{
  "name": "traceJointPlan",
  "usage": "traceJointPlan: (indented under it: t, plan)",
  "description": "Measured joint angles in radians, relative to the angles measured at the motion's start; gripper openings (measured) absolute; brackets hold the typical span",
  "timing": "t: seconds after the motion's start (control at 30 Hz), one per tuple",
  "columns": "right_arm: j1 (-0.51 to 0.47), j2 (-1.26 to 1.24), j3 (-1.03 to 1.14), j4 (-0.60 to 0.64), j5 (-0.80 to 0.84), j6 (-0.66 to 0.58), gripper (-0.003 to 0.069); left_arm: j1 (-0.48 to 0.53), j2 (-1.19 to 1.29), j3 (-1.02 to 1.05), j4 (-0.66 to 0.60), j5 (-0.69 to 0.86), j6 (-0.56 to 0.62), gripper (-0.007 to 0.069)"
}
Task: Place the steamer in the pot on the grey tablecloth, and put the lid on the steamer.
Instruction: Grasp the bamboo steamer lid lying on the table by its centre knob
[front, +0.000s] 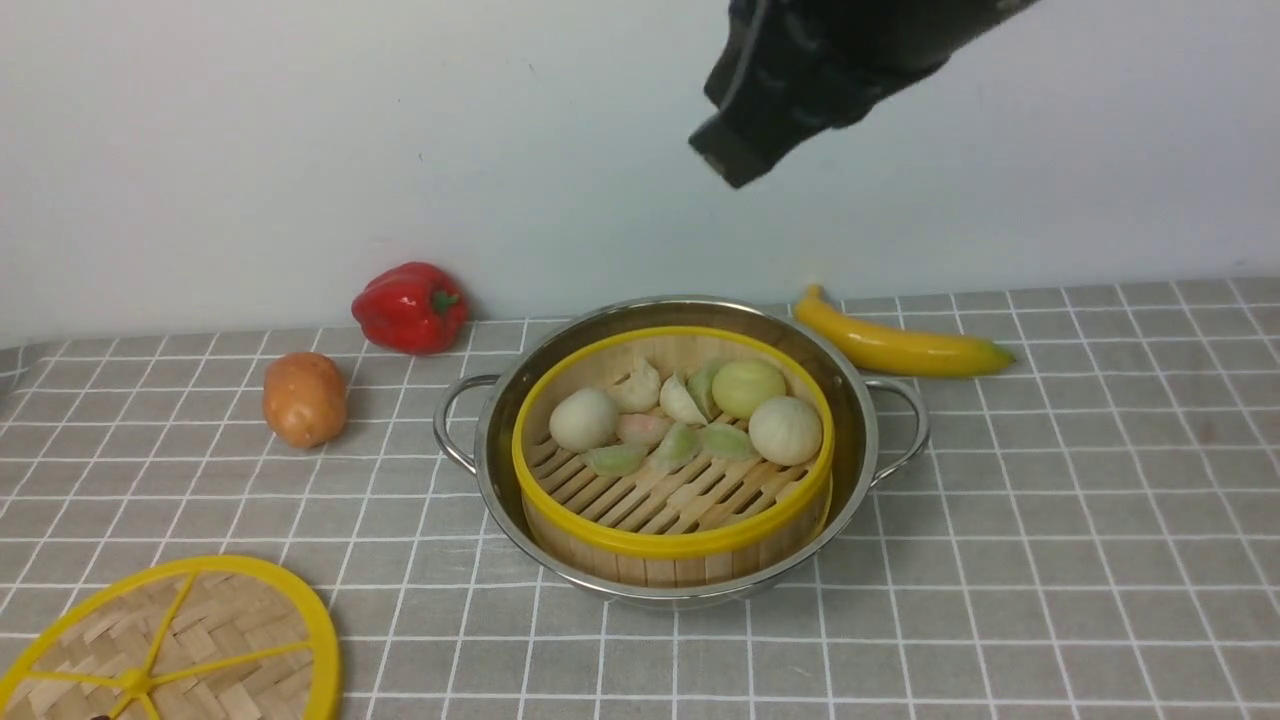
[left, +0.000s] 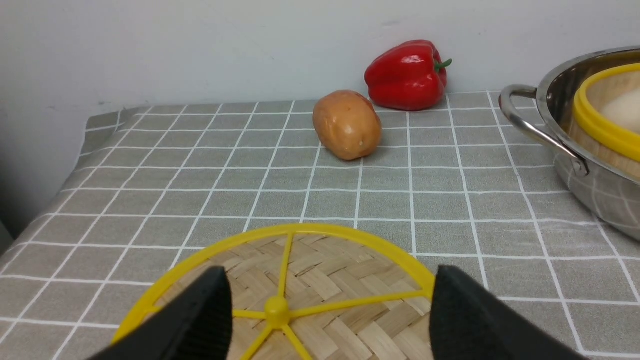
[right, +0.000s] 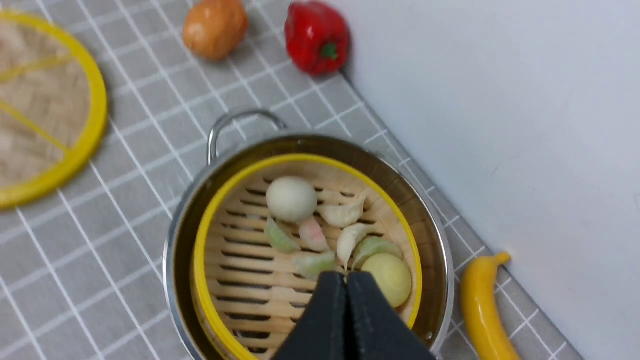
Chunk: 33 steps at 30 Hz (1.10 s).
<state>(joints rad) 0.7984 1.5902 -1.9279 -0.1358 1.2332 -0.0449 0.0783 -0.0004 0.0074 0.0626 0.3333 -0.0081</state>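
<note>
Steamer (front: 672, 500) in the pot (front: 850, 400); lid (front: 230, 640) flat on the grey tablecloth (front: 1050, 520), uncovered basket.

Pot stands mid-cloth, steamer upright inside it, yellow rim just within the steel rim, pale buns and dumplings bunched toward the far side of the slatted floor. My right gripper (right: 346, 280) hangs high above the steamer, jaws pressed together, nothing between them. My left gripper (left: 332, 280) is held nearly level, short of the lid on its near side, jaws wide, clear of the weave. Lid lies near-left of the pot, well apart from it. Potato (front: 304, 398) and red pepper (front: 410, 306) sit left of the pot toward the wall; banana (front: 900, 346) lies behind its right handle.
</note>
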Motion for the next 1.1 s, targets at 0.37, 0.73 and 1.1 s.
traceJointPlan:
  t: [0.37,0.73,1.1]
  plan:
    - [0.0,-0.038,0.006,-0.022,-0.01,0.082,0.0001,0.0,0.0,0.0,0.0,0.0,0.0,0.0492]
    - [-0.146,-0.561,0.72,-0.092,-0.424,0.12,0.0022,0.0,0.0,0.0,0.0,0.0,0.0,0.0492]
    - [-0.597,-1.326,1.472,-0.134,-0.867,0.271,0.006,0.0,0.0,0.0,0.0,0.0,0.0,0.0492]
